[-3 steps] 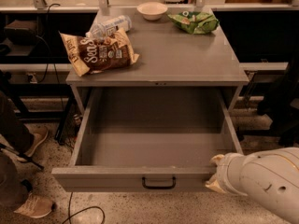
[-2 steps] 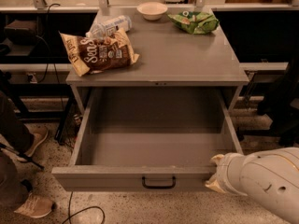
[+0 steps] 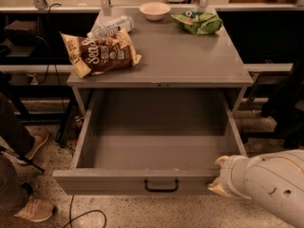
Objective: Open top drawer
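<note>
The top drawer (image 3: 114, 183) of the grey metal cabinet stands pulled far out toward me, and its inside is bare. Its small black bar handle (image 3: 161, 186) sits centred on the front panel. My white arm comes in from the lower right. The gripper (image 3: 217, 176) is at the drawer's front right corner, against the end of the front panel and to the right of the handle. Only its cream-coloured end shows past the arm's bulk.
On the cabinet top (image 3: 190, 61) lie a brown chip bag (image 3: 99, 54), a water bottle (image 3: 112, 26), a white bowl (image 3: 154, 10) and a green snack bag (image 3: 197, 22). A person's legs and shoes (image 3: 34, 209) are at the left. A cable lies on the floor.
</note>
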Robot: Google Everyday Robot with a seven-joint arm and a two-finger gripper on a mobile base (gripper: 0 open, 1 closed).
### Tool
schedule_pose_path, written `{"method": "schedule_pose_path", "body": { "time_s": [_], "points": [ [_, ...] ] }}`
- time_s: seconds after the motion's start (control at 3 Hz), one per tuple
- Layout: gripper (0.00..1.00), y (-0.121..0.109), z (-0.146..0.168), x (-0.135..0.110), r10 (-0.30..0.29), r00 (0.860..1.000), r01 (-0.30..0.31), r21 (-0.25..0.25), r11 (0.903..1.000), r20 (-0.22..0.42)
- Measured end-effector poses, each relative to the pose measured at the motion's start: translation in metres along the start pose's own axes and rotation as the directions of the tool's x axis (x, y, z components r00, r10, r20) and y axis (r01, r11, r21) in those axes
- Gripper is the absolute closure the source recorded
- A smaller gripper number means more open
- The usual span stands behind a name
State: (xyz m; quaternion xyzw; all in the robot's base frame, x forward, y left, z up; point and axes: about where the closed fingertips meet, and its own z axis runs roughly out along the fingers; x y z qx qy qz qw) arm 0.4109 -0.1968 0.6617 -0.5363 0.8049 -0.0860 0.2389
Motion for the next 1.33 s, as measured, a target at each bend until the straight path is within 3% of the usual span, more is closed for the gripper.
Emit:
{"method": "schedule_pose_path", "body": {
  "time_s": [0.33, 0.67, 1.0, 1.33],
  "points": [
    [0.0, -0.003, -0.004, 0.0, -0.004, 1.0, 0.004, 0.01, 0.9999, 0.0],
    [0.0, -0.02, -0.024, 0.001, -0.011, 1.0, 0.011, 0.059, 0.9982, 0.001],
    [0.0, -0.063, -0.048, 0.04, 0.11, 0.994, -0.111, 0.038, 0.9931, 0.003],
    [0.0, -0.114, -0.061, 0.048, 0.15, 0.989, -0.151, 0.021, 0.9884, 0.006]
  ]
}}
